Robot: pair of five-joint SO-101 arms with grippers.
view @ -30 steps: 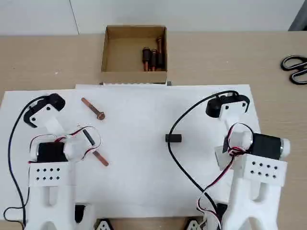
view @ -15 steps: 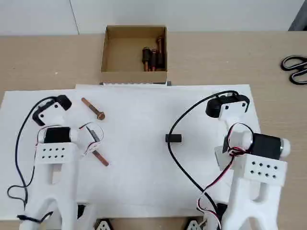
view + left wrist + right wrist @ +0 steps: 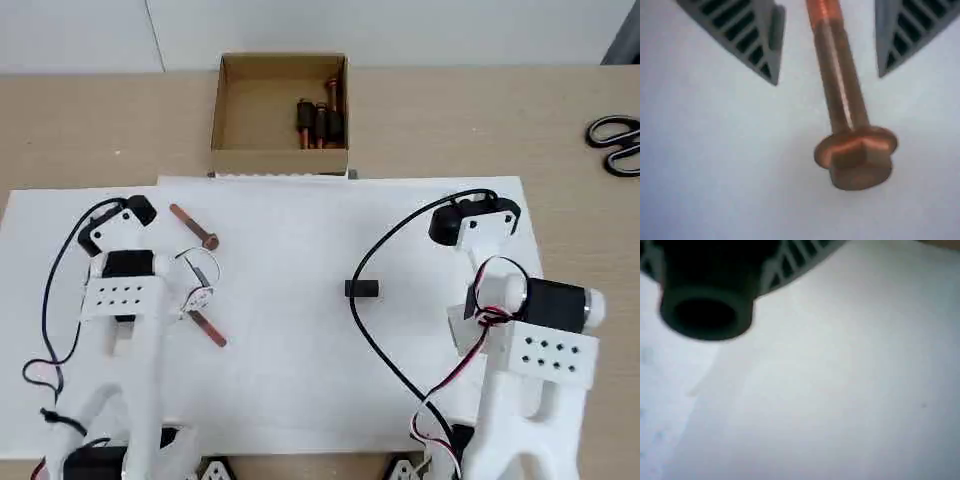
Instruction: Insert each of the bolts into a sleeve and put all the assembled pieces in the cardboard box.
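A copper bolt (image 3: 847, 125) lies flat on the white sheet (image 3: 300, 380), its hex head (image 3: 855, 159) toward the camera. My left gripper (image 3: 827, 40) is open, with one grey finger (image 3: 747, 35) on each side of the shaft and neither touching it. From above, the left gripper (image 3: 197, 290) stands over the far end of this bolt (image 3: 210, 330). A second bolt (image 3: 193, 227) lies a little farther back. My right gripper (image 3: 720, 265) is shut on a black sleeve (image 3: 705, 310) just above the sheet. Another black sleeve (image 3: 362, 290) lies mid-sheet.
The cardboard box (image 3: 280, 160) stands behind the sheet's far edge, with several assembled pieces (image 3: 320, 120) in its right side. Scissors (image 3: 615, 140) lie at the far right of the wooden table. A black cable (image 3: 385, 250) from the right arm loops beside the loose sleeve.
The left arm has swung forward and its gripper has come down over the near bolt. The right arm, the bolts and the loose sleeve have not moved.
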